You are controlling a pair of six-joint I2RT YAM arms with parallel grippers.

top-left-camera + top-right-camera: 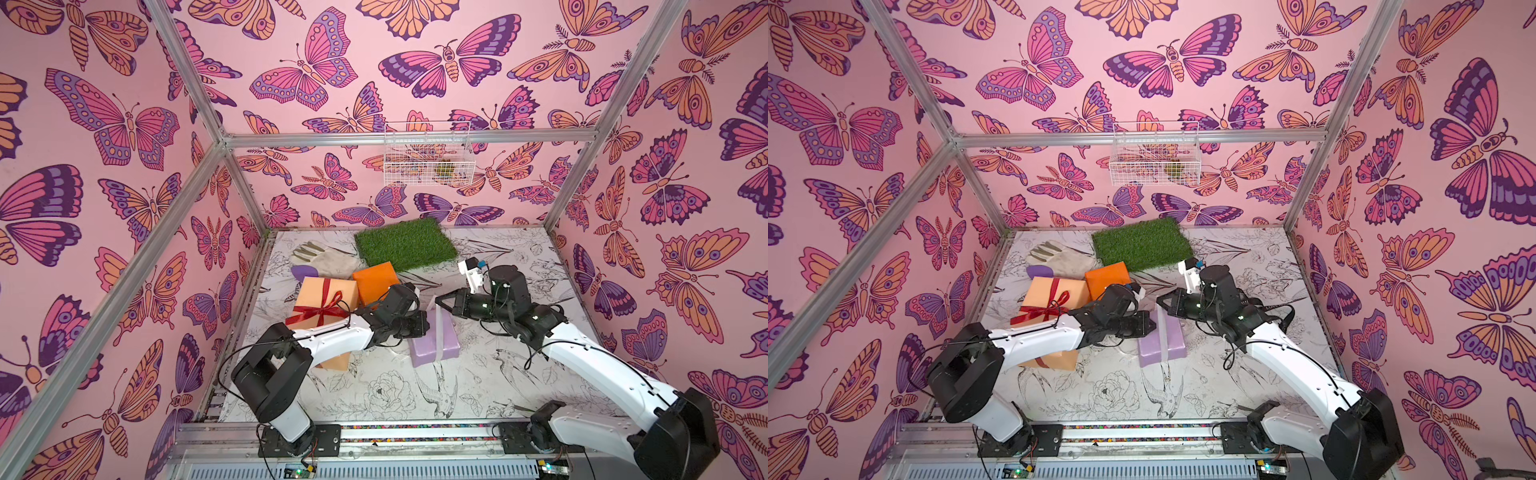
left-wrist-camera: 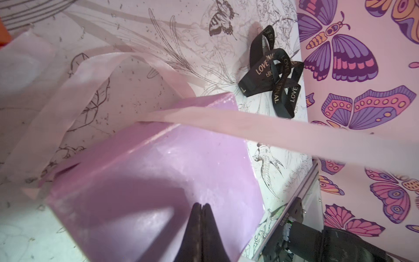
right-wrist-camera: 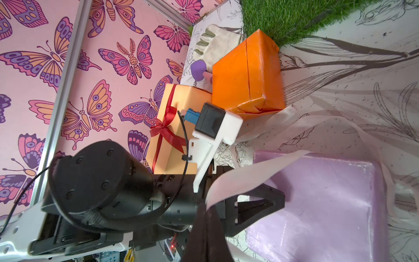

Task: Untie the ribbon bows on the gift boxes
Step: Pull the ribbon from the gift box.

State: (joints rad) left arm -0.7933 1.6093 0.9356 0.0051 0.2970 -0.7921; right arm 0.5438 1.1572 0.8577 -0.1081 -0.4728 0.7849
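The lilac box (image 1: pixel 428 349) (image 2: pixel 158 181) stands mid-table with the pale ribbon (image 2: pixel 260 127) around it. One strand of this ribbon runs taut from the box's top edge into my right gripper (image 1: pixel 437 300) (image 3: pixel 205 208), which is shut on it. Slack loops lie beside the box. My left gripper (image 1: pixel 424 325) (image 2: pixel 200 205) is shut and empty, with its tips on the lilac box's top. The peach box (image 1: pixel 320 299) carries a tied red bow (image 1: pixel 328 309). The orange box (image 1: pixel 376 278) is bare. The black lettered ribbon (image 2: pixel 272 74) lies loose on the table by the right wall.
A green turf mat (image 1: pixel 405 243) lies at the back, and a pale glove (image 1: pixel 320 255) and a small purple object (image 1: pixel 303 272) lie to its left. A wire basket (image 1: pixel 428 158) hangs on the back wall. The three boxes crowd the left middle.
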